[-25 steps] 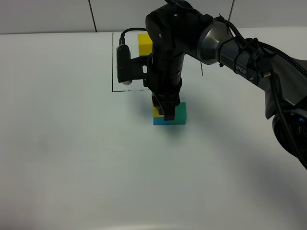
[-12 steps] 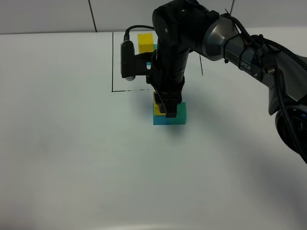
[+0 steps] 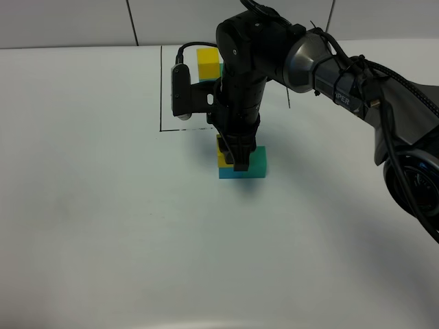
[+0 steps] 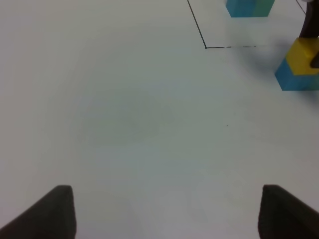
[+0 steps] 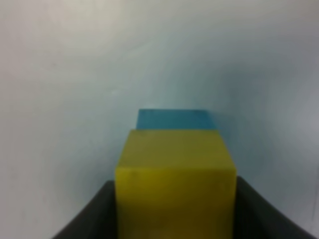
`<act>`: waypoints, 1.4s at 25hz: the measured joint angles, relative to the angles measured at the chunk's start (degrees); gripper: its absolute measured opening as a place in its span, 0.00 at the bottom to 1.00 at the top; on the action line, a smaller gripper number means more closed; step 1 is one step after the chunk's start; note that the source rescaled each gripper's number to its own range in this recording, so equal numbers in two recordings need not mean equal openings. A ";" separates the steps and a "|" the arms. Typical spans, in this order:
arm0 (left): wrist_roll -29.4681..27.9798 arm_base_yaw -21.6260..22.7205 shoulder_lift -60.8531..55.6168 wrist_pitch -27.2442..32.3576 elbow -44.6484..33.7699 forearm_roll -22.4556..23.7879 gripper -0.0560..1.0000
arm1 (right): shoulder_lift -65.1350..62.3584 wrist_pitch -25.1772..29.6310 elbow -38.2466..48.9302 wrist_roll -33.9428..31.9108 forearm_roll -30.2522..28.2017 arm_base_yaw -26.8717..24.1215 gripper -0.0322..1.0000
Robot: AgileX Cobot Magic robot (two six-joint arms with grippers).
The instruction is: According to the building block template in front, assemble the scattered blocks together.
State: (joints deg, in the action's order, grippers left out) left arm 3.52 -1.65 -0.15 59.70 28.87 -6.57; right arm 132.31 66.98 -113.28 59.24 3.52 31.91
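Observation:
My right gripper (image 3: 236,156) reaches down from the back and is shut on the yellow cube (image 3: 222,152). In the right wrist view the yellow cube (image 5: 174,184) sits between my fingers (image 5: 94,216). It rests on top of the cyan-blue cube (image 3: 228,173), which also shows in the right wrist view (image 5: 174,119). The teal-green cube (image 3: 259,162) touches the blue cube's right side. The template (image 3: 207,62) stands at the back inside a drawn square, mostly hidden by my arm; its base shows in the left wrist view (image 4: 249,7). My left gripper (image 4: 169,214) is open and empty over bare table.
A thin black outline (image 3: 162,89) marks the template's square on the white table (image 3: 103,219). A tiled wall (image 3: 68,20) runs along the back. My right arm (image 3: 329,68) stretches in from the right edge.
My right arm rose and shifted slightly right, then came back down. The yellow cube stays in the gripper over the blue cube. The left view's surroundings are unchanged.

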 joint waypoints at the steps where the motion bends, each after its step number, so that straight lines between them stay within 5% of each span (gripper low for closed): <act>1: 0.00 0.00 0.00 0.00 0.00 0.00 0.61 | 0.07 0.00 -0.17 0.00 0.00 0.00 0.04; 21: 0.00 0.00 0.00 0.00 0.00 0.00 0.61 | 0.17 -0.39 -0.23 0.00 0.00 0.00 0.07; 29: 0.00 0.00 0.00 0.00 0.00 0.00 0.61 | -2.03 -1.67 -0.23 -4.46 -2.54 0.00 0.82; 35: 0.00 0.00 0.00 0.00 0.00 0.00 0.61 | -8.02 2.24 0.13 -14.47 -5.90 -0.53 0.89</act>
State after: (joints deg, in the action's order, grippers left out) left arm 3.52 -1.65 -0.15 59.70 28.87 -6.57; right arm 124.29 69.21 -113.15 44.77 -2.38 31.38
